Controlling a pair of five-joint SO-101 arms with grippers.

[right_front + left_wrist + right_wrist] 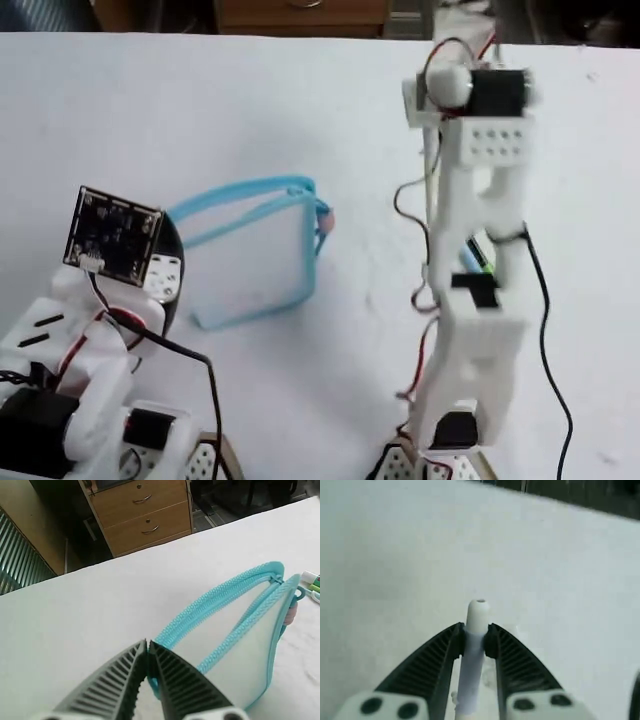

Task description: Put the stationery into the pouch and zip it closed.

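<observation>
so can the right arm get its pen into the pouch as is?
Probably yes: the pouch mouth stands open, the left claw is shut on one end, and nothing lies between it and the right arm. The right claw grips the pen.

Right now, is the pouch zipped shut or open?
Open: the pouch has its two blue zipper rows spread apart, a gap between them.

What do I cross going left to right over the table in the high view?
The left arm → pouch → right arm. The pens lie under the right arm and overlap it, so I leave them out of the order.
</observation>
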